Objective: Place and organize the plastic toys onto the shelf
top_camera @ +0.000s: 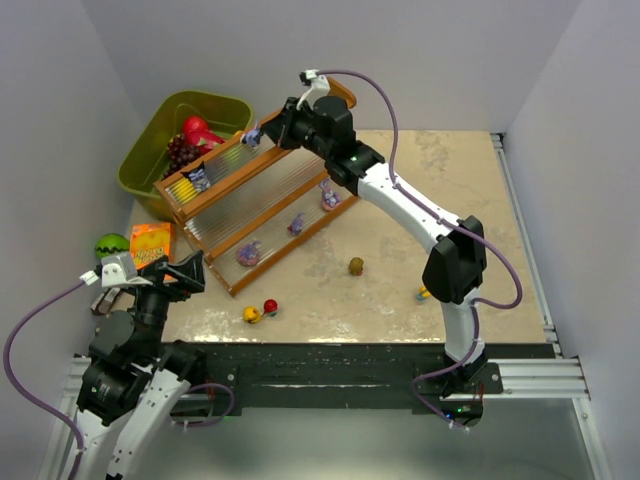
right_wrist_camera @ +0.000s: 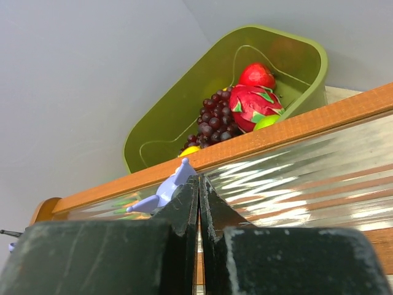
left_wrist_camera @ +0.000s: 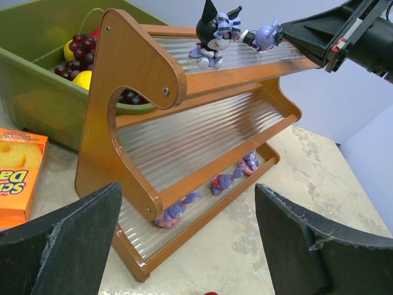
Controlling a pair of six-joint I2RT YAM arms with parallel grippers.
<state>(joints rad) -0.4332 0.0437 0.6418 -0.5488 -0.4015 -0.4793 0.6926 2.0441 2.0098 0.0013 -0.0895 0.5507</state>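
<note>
The shelf [top_camera: 262, 190] stands slanted at the back left. My right gripper [top_camera: 268, 130] is at its top tier, shut with nothing between its fingers. A lavender toy [right_wrist_camera: 164, 190] lies against the outside of its left fingertip, also seen as the lavender toy [left_wrist_camera: 265, 35] next to a dark blue-black figurine [left_wrist_camera: 215, 32]. Three purple bunny toys [left_wrist_camera: 175, 211] lie on the bottom tier. An olive round toy [top_camera: 356, 266], a yellow one [top_camera: 252, 314], a red one [top_camera: 270, 307] and another yellow one [top_camera: 424, 293] sit on the table. My left gripper [top_camera: 190, 272] hovers open near the shelf's left end.
An olive-green bin [top_camera: 150, 150] with a red fruit [right_wrist_camera: 255, 103] and grapes [right_wrist_camera: 215, 120] sits behind the shelf. An orange box [top_camera: 150, 243] and a green striped ball [top_camera: 112, 245] lie left of the shelf. Walls close in on three sides.
</note>
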